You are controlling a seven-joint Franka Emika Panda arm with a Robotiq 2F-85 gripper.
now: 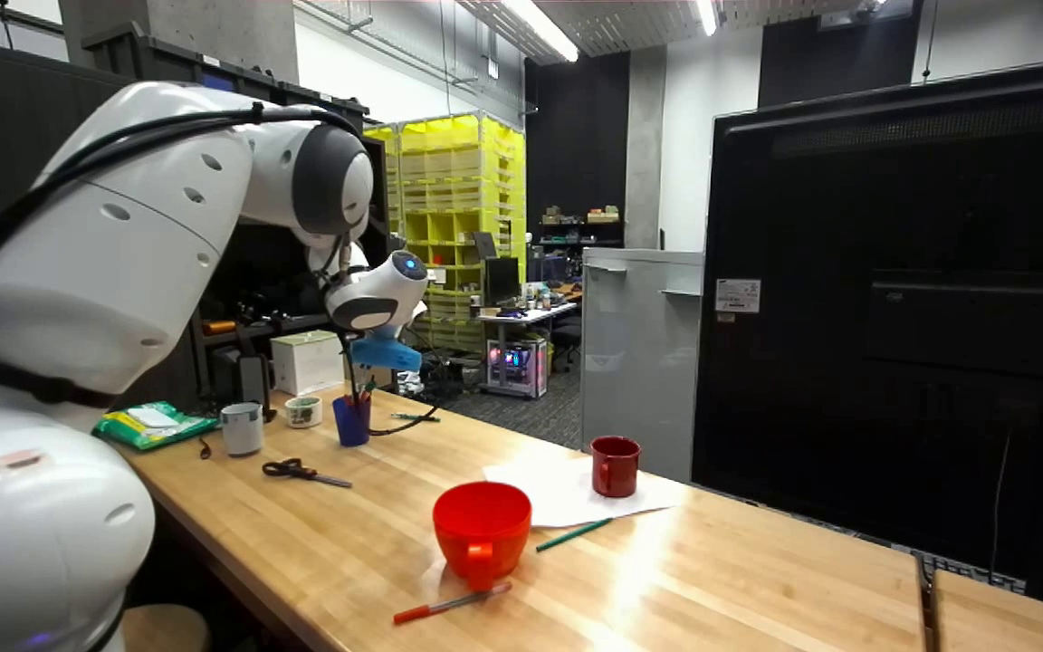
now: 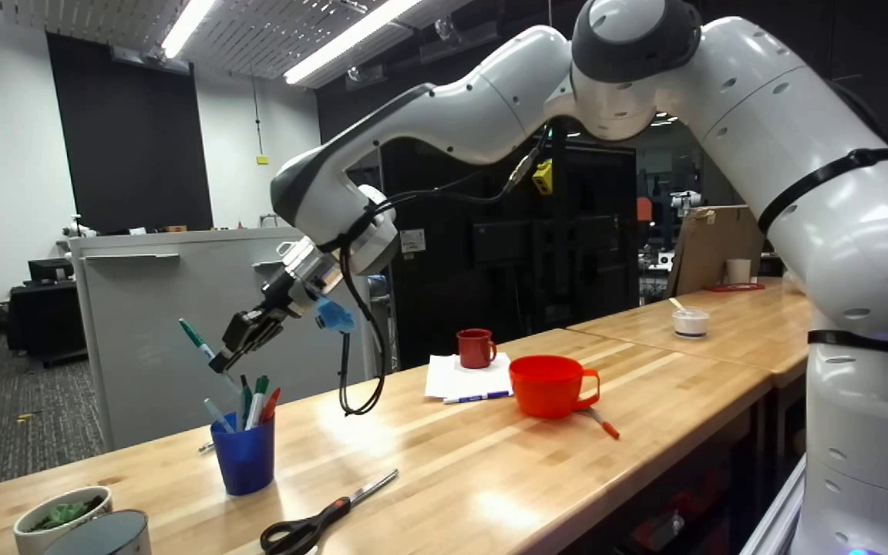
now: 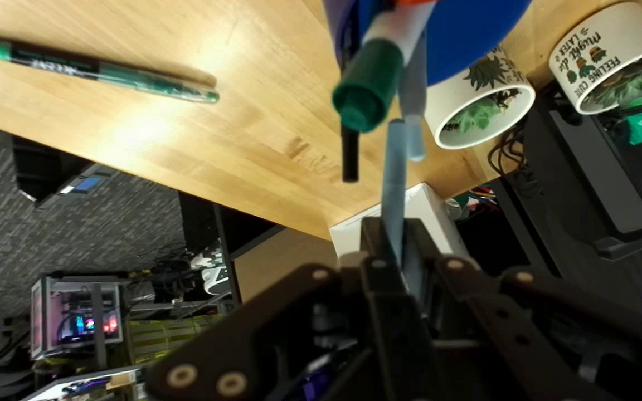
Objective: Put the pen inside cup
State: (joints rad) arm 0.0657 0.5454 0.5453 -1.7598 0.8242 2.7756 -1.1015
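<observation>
The dark blue cup [image 2: 246,462] stands upright on the table with several pens in it; it also shows in an exterior view [image 1: 352,422] and at the top of the wrist view [image 3: 474,33]. My gripper [image 2: 218,362] is above the cup. It is shut on a slim pen [image 2: 196,339] with a green cap and a pale body, held tilted with the cap up. In the wrist view the pen's pale lower end [image 3: 394,172] sticks out from between the fingertips [image 3: 396,225], close to the tops of the cup's pens. I cannot tell whether it is over the opening.
A green pen [image 3: 98,72] lies behind the cup. Black scissors [image 2: 328,512] and plant pots [image 1: 303,412] stand or lie close by. Farther off are the bright red bowl [image 1: 483,521], dark red cup [image 1: 615,466], paper [image 1: 549,493] and red-ended stick [image 1: 449,605].
</observation>
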